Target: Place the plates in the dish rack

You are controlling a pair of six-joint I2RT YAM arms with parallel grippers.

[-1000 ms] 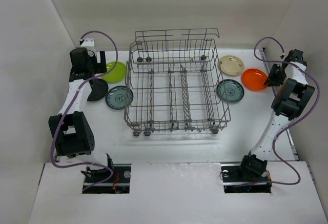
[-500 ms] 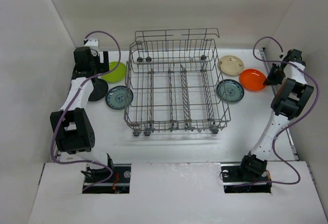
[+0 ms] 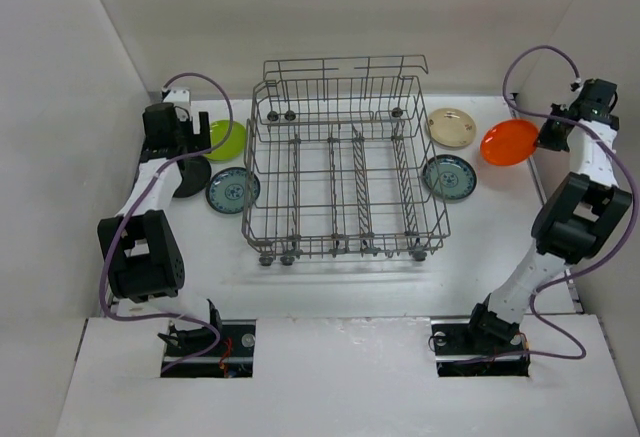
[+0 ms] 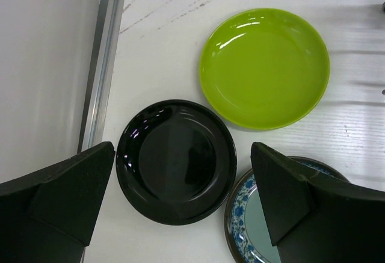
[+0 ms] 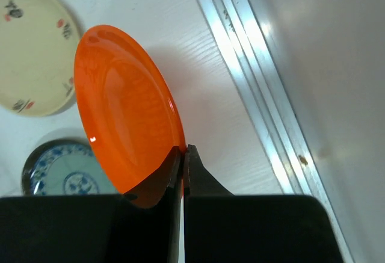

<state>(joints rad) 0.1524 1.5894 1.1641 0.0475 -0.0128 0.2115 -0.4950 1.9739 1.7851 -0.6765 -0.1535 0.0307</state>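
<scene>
1. The right gripper [image 5: 183,154] was seen clamped on the rim of the orange plate [image 5: 120,106], which was held tilted on edge near the rail [image 5: 252,82] at the right side of the table [image 3: 340,287].
2. The cream plate [image 3: 451,127] and the right teal plate [image 3: 448,177] were found lying flat between the orange plate and the dish rack [image 3: 346,240], with the teal one just beside the rack's right wall.
3. The left gripper [image 4: 180,179] was held over the black plate [image 4: 174,160] with its jaws spread wide and nothing grasped.
4. The lime green plate [image 4: 264,67] was seen just beyond the black plate, and the left teal plate [image 3: 232,190] just beside it, all three flat on the table left of the rack.
5. All six plates were located outside the rack.
</scene>
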